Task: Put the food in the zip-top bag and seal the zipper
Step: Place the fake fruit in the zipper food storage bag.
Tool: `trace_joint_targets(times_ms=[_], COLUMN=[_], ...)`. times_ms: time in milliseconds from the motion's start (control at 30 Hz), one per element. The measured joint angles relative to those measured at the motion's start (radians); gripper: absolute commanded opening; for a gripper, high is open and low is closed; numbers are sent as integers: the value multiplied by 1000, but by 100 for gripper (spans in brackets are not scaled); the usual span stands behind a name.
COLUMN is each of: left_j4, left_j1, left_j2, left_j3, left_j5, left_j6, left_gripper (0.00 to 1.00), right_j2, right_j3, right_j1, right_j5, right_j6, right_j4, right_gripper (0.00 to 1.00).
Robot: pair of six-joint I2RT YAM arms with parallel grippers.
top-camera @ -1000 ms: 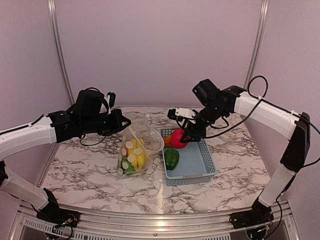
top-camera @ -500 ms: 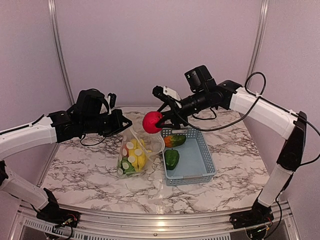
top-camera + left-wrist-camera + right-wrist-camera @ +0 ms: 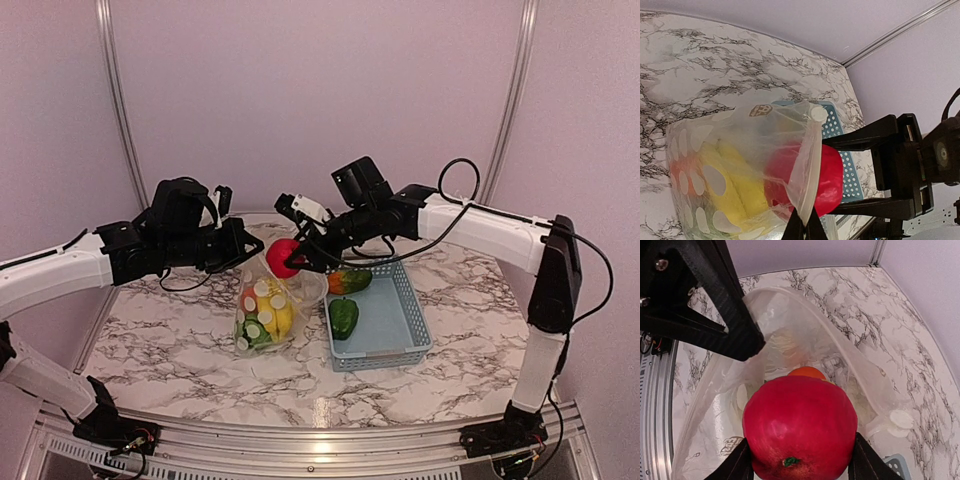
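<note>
A white counter (image 3: 170, 350) with grey marble veining fills the lower part of the top view. Its far edge meets a plain, matte back wall (image 3: 320, 100) of pale lilac. Two thin metal strips (image 3: 117, 100) run up the wall, one above each far corner of the counter. Side walls (image 3: 50, 120) of the same colour close in beyond them. A metal rail (image 3: 300, 440) borders the near edge, where the soft, even light leaves a small glint.
</note>
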Motion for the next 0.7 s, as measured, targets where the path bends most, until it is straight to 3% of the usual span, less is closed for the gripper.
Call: trace_joint_targets(times_ms=[200,433,700], left_j4=[0,0,0], left_j1=[0,0,0], left_j2=[-6,-11,-11], left_j3=[-1,-9,-10], left_j5=[7,7,7], left_j6=[0,0,4], left_gripper=[0,0,0], right_j2=[80,46,-195], right_j3=[32,36,-64], right_j1=[5,13,-53], right_j5=[42,37,5], right_j6=[60,68,14], right_j4=[4,0,-24], right_gripper=[80,81,74])
